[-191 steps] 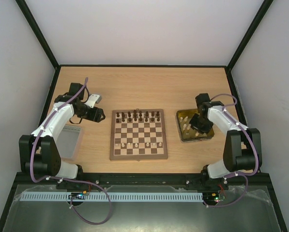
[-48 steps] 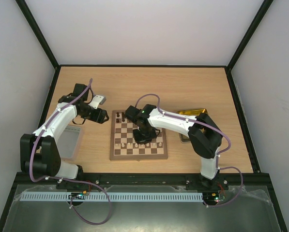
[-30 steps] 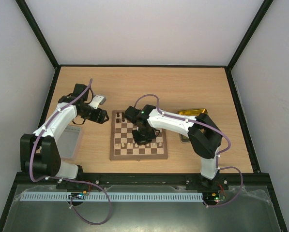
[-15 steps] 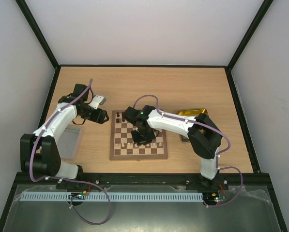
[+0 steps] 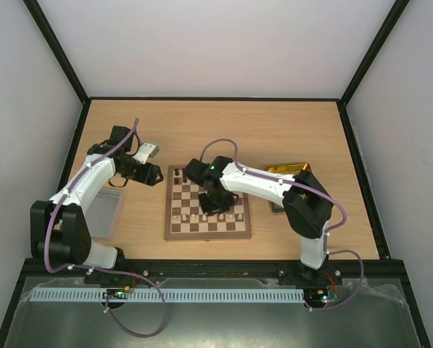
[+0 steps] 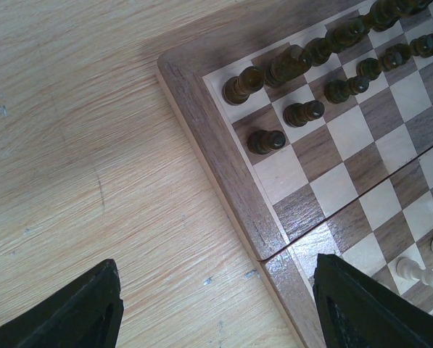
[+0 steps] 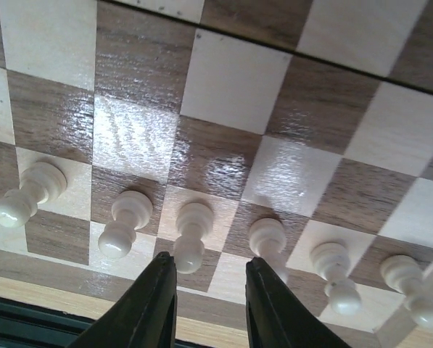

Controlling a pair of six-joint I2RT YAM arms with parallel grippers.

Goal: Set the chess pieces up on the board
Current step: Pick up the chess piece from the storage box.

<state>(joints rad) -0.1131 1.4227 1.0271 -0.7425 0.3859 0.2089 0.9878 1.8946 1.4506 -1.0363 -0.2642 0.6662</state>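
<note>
Wood on wood: the square wooden chessboard [image 5: 223, 229] with dark brown and cream checks lies at the centre of the pale wooden table [image 5: 223, 130] in the overhead view. Your right gripper [image 5: 213, 209] reaches in from the right and hangs close above the lower half of the board. In the right wrist view its two black fingers [image 7: 149, 304] stand a little apart at the bottom edge, and the head of one small cream turned pawn [image 7: 192, 233] sits in the gap between them; neither pad visibly touches it, so the gripper holds nothing. That pawn stands in a row of cream pawns [image 7: 125, 221] running across the lower part of the frame. Your left gripper [image 5: 157, 175] hovers just off the board's upper left corner, its own fingers [image 6: 85, 308] spread wide with only bare table and board edge between. Dark brown turned pieces [image 6: 296, 61] line the upper right of the left wrist view. A shiny yellow metal tray [image 5: 289, 169] shows right of the board, a grey translucent lid [image 5: 104, 214] left of it.
</note>
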